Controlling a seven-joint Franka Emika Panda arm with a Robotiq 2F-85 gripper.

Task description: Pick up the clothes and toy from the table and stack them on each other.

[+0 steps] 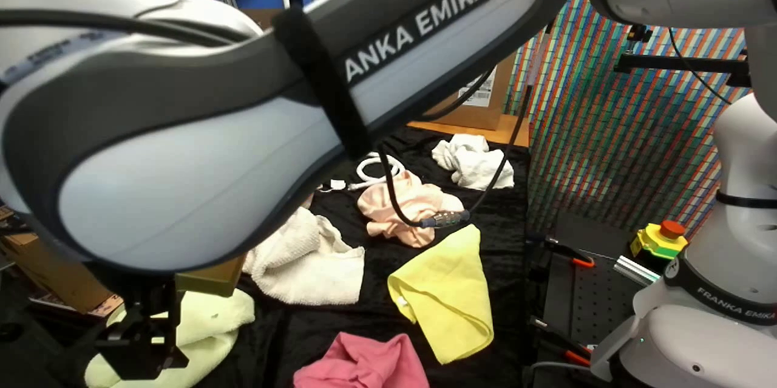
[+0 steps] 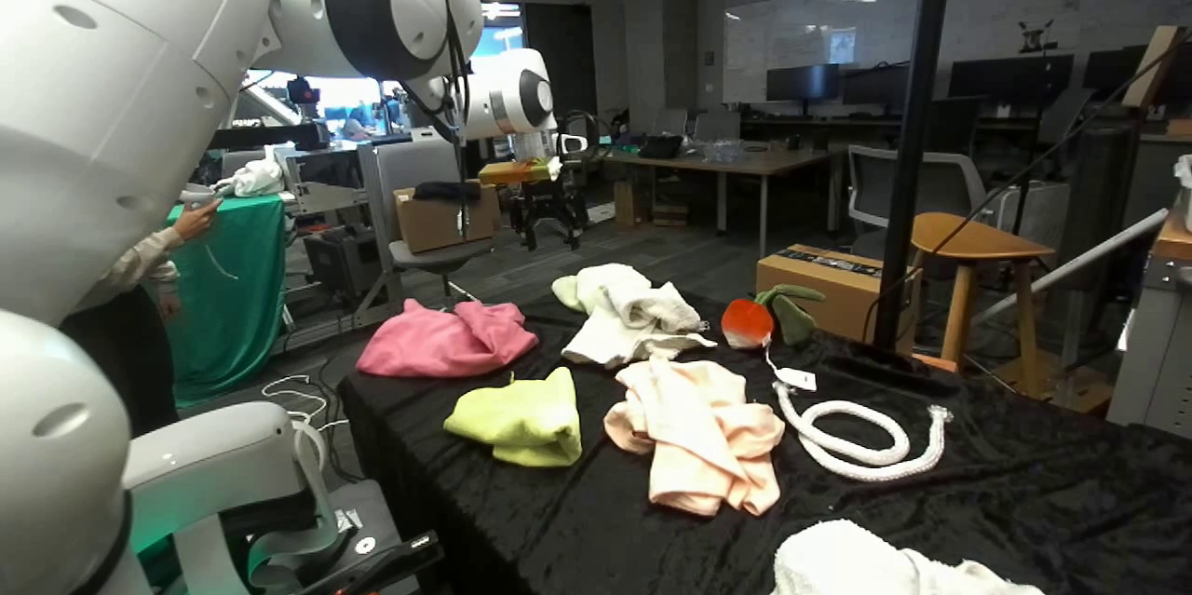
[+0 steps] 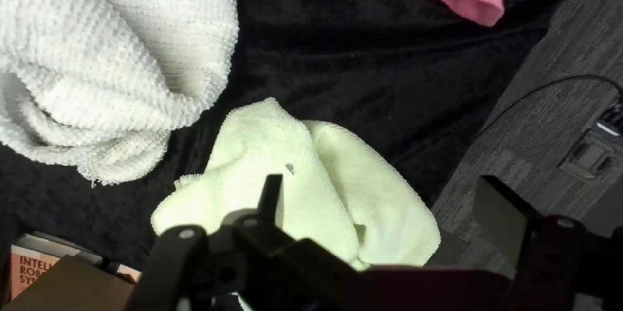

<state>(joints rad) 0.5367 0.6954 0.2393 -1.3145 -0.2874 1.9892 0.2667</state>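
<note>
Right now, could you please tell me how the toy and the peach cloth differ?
The toy is mainly red-orange with some green, while the peach cloth is pale peach throughout. The toy is compact and rounded; the peach cloth lies loosely crumpled in folds. The toy is clearly smaller than the peach cloth. Both rest on the black table, and neither is in the open gripper.

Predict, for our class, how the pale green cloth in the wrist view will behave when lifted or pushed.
The pale green cloth would probably hang limp when lifted, since it lies in loose, rounded folds. Its fuzzy-looking edges suggest it shouldn't slip easily from the pincer. Pushed, it may bunch up rather than slide, being softly crumpled on the black fabric.
</note>
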